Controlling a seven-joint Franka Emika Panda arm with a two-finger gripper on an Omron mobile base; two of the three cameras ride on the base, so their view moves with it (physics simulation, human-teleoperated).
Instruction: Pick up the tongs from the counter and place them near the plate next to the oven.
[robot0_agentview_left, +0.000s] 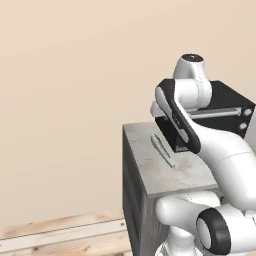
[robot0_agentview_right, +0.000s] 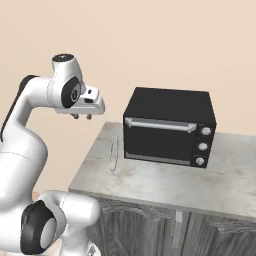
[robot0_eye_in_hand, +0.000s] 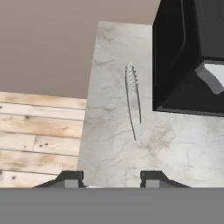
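With my dark two-finger gripper (robot0_eye_in_hand: 111, 178) parted and empty above the light grey marbled stone counter (robot0_eye_in_hand: 175, 153), I judged I should descend squarely over the middle of the slim grey metal tongs (robot0_eye_in_hand: 133, 101), fingers straddling their narrow width beside the black toaster oven (robot0_eye_in_hand: 188, 52).

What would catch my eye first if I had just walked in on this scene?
Probably the big white robot arm rearing up over the corner of the marbled counter, its claw hanging empty in the air. Next, the black toaster oven at the back of the counter, and slim grey tongs lying flat just left of it.
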